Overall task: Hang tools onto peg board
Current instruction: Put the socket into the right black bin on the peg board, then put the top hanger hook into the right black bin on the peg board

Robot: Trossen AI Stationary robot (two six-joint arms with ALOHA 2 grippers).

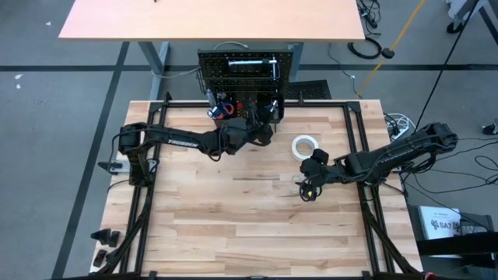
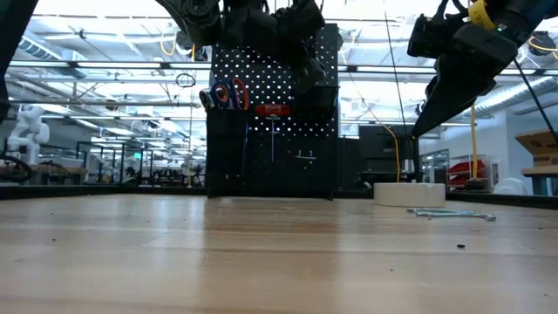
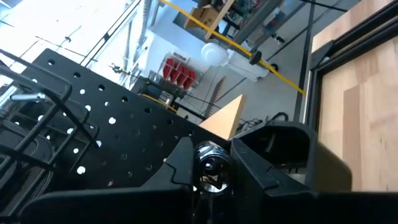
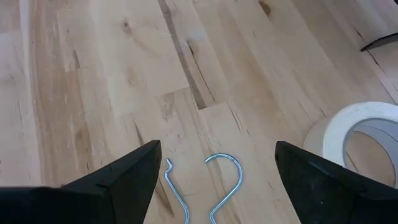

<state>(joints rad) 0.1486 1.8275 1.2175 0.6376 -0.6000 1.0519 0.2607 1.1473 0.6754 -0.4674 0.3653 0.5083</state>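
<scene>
1. Up at the peg board, the left gripper is clamped on a silver ratchet, whose round head sits between the two dark fingers.
2. Orange-handled scissors and a red screwdriver hang on the board.
3. Above the bench, the right gripper hangs wide open and empty.
4. Under it lie two silver wire hooks, just beside the white tape roll.
</scene>
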